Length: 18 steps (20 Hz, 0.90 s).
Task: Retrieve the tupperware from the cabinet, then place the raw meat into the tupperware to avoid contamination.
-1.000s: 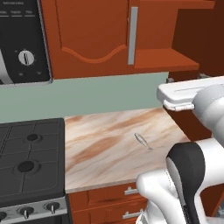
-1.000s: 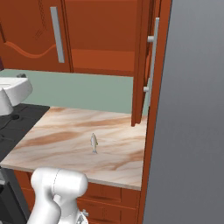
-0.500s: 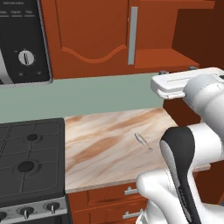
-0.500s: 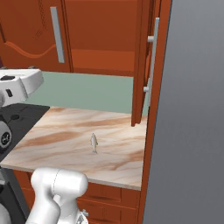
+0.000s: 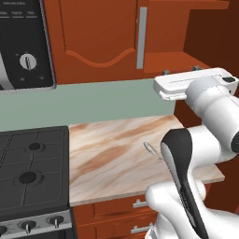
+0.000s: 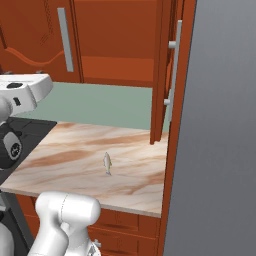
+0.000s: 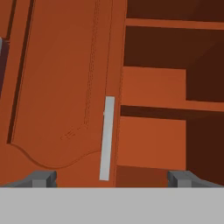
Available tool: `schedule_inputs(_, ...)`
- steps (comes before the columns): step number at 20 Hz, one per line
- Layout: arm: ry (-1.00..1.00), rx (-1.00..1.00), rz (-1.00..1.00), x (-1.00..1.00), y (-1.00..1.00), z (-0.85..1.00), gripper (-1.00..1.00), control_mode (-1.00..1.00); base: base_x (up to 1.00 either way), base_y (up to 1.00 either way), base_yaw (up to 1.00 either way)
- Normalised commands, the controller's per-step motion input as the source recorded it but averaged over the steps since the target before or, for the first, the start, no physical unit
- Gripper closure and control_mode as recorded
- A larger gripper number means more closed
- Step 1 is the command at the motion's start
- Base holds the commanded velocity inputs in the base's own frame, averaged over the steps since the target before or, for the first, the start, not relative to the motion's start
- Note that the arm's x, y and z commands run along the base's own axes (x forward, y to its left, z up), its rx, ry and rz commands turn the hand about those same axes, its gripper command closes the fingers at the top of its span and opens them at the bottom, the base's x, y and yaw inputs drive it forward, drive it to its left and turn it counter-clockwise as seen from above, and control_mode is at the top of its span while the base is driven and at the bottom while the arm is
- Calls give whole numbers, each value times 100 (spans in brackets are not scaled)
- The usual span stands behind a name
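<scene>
The cabinet (image 5: 100,35) hangs above the counter. Its left door (image 7: 61,96) is shut, with a grey bar handle (image 7: 106,138). Its right door (image 6: 163,75) stands swung open, edge-on over the counter's right end. In the hand view the open half shows bare wooden shelves (image 7: 153,109). The tupperware is out of view. The raw meat (image 6: 107,163), a small silvery sliver, lies on the marble counter (image 6: 65,160), partly behind my arm in the left base view (image 5: 149,148). My gripper (image 7: 111,179) is open and empty, raised below the cabinet (image 5: 181,71), facing its handle.
A black stove (image 5: 28,177) adjoins the counter's left end, with a microwave (image 5: 23,42) above it. Drawers (image 5: 135,205) sit under the counter. A tall grey panel (image 6: 225,125) walls off the right side. The open door overhangs the counter's right end.
My hand has risen and swung towards the cabinet, leftward in the left base view. The raw meat and both doors have stayed put.
</scene>
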Motion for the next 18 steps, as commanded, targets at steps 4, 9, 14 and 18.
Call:
schedule_inputs(4,-14,-1,0,25,0,0,-100,-100,0,0,0)
schedule_inputs(9,-8,0,0,29,1,1,-100,-100,0,0,0)
schedule_inputs(14,0,0,0,23,2,11,-100,-100,0,0,0)
schedule_inputs(18,9,0,-1,23,4,23,-100,-100,0,0,0)
